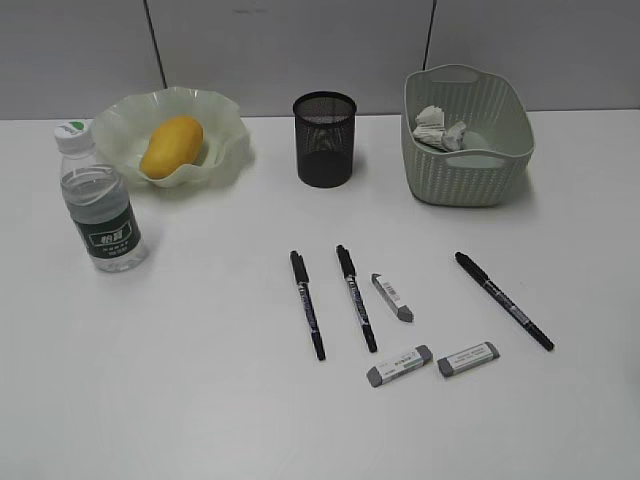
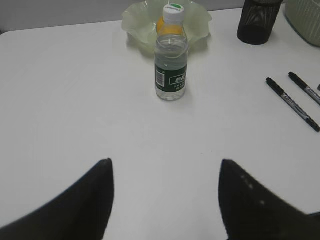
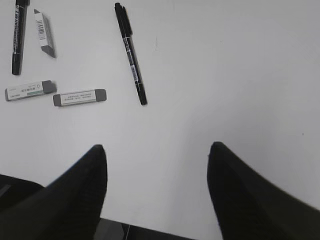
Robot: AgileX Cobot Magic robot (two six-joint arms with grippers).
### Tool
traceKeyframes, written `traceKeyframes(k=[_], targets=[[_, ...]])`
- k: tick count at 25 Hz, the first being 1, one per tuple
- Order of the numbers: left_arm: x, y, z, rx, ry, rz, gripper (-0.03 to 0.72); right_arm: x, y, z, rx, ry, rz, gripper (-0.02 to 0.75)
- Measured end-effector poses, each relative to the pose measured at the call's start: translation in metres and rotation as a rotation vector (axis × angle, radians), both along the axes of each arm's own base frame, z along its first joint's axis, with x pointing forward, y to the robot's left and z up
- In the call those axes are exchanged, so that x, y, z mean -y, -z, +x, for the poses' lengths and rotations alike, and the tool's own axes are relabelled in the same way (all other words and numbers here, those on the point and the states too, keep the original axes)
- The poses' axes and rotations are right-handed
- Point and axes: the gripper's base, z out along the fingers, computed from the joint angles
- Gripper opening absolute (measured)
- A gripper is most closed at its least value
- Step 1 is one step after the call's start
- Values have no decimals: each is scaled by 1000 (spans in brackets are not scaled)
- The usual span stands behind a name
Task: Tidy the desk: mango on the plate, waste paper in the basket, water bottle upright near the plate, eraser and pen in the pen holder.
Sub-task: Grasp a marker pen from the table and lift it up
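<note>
Remaining stock on my tabletop: three pens and three erasers, near centre, all light, stiff, slim, best pinched mid-length across the narrow width; left tool and right tool both spread, empty.

Mango in plate, bottle just left-front, pens before holder.

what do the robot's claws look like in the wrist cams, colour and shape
Only the fingers show. The left claw has two matte black fingers tapering to blunt points; the right-hand finger carries a few pale specks. The right claw looks the same: black, wedge-shaped, faintly textured. No cables, markings or sleeves are visible.
</note>
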Motion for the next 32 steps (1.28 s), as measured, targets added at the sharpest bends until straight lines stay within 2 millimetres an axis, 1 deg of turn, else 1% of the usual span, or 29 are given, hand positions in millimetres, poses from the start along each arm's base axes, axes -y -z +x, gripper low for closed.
traceKeyframes(k=[2,3,4,7,9,13,16,18,22,24,27,32], targets=[[0,0,0,0,0,0,491,-3,0,24,-32,-26,-17,482],[0,0,0,0,0,0,486,-5,7,39,-70,-43,-30,468],[0,0,0,0,0,0,483,-6,7,51,-77,-58,-39,452],[0,0,0,0,0,0,479,-14,20,85,-135,-103,-60,434],[0,0,0,0,0,0,471,-24,25,100,-154,-139,-71,431],[0,0,0,0,0,0,460,-55,44,126,-199,-242,-114,427],[0,0,0,0,0,0,459,-77,64,144,-242,-305,-134,427],[0,0,0,0,0,0,458,-85,79,155,-274,-331,-147,425],[0,0,0,0,0,0,456,-92,109,172,-333,-345,-160,400],[0,0,0,0,0,0,456,-93,125,176,-363,-350,-168,390],[0,0,0,0,0,0,449,-94,143,179,-390,-354,-174,384],[0,0,0,0,-1,1,430,-97,158,186,-367,-393,-180,371]])
